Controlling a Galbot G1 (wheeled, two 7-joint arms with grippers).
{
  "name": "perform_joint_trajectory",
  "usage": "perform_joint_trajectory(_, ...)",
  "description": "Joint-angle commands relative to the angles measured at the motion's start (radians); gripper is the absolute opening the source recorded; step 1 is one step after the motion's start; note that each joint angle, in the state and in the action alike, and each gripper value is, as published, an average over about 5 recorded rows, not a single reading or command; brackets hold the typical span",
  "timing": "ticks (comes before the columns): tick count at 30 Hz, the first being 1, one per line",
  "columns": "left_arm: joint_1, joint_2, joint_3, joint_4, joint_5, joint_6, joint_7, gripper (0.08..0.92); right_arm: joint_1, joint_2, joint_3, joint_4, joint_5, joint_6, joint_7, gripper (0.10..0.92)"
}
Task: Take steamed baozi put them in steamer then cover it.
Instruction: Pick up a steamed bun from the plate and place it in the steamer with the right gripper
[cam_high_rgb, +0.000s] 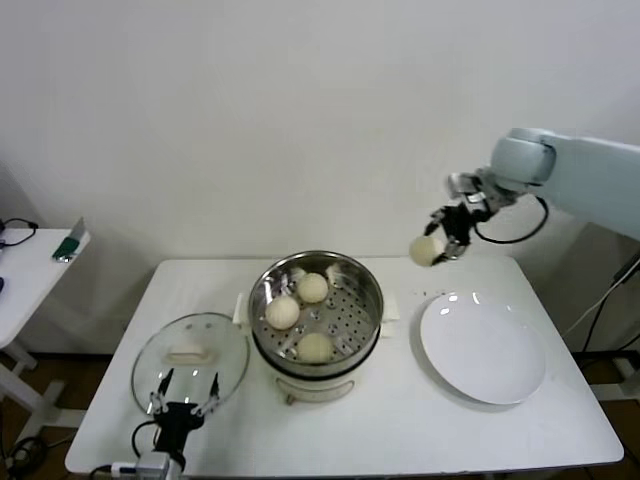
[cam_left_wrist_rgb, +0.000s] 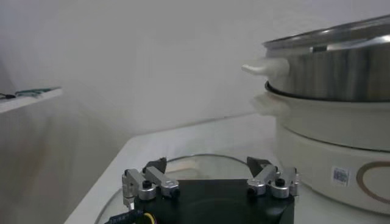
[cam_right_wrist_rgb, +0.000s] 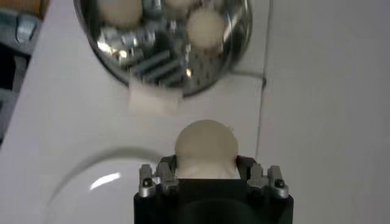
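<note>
Three steamed baozi (cam_high_rgb: 299, 313) sit inside the steamer (cam_high_rgb: 316, 322), smooth cream-white rounds resting apart from one another on its perforated metal tray, two toward the back and one nearer the front. A fourth baozi (cam_high_rgb: 425, 251), the same pale round shape, is up in the air in the right gripper (cam_high_rgb: 437, 250), above the far edge of the desk (cam_high_rgb: 400, 420) between the steamer and the white plate (cam_high_rgb: 484, 348); in the right wrist view this bun (cam_right_wrist_rgb: 206, 146) bulges out between the jaws, which are closed against its two sides, and its lower part is hidden behind the gripper body. The steamer is a shiny steel pot on a white base with side handles, standing at the middle of the desk; the wrist view cuts off its far rim and shows one of its buns whole and only part of the other two. The cover (cam_high_rgb: 190, 358), a clear glass lid with a metal rim and a white bar handle, lies flat on the desk just left of the steamer. The left gripper (cam_high_rgb: 184, 398) hangs low over the lid's near edge, its jaws spread wide and holding nothing; its tips do not touch the glass. The plate lies bare to the right of the steamer.
</note>
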Motion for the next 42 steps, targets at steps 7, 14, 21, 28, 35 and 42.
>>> perform_joint_trajectory(7,0.006,-0.003,0.004,0.002,0.003,-0.009,-0.001,0.823,-0.138,0.208,0.025,0.168,0.122,-0.186,0.181,0.653)
perform_joint_trajectory(14,0.012,-0.004,-0.001,-0.001,0.001,-0.012,-0.001,0.823,-0.267,0.21,0.05,0.105,-0.027,-0.193,0.196,0.653)
perform_joint_trajectory(21,0.024,-0.006,-0.004,-0.002,0.002,-0.021,-0.005,0.823,-0.325,0.217,0.076,0.047,-0.08,-0.196,0.215,0.653)
perform_joint_trajectory(28,0.028,-0.009,-0.002,-0.007,0.002,-0.025,-0.007,0.823,-0.34,0.236,0.085,0.013,-0.094,-0.194,0.22,0.653)
perform_joint_trajectory(35,0.026,-0.008,-0.003,-0.012,0.0,-0.026,-0.007,0.823,-0.318,0.247,0.079,0.013,-0.087,-0.197,0.215,0.689)
perform_joint_trajectory(42,0.03,-0.007,-0.004,-0.019,-0.002,-0.026,-0.007,0.823,-0.254,0.231,0.103,0.018,-0.022,-0.157,0.185,0.813)
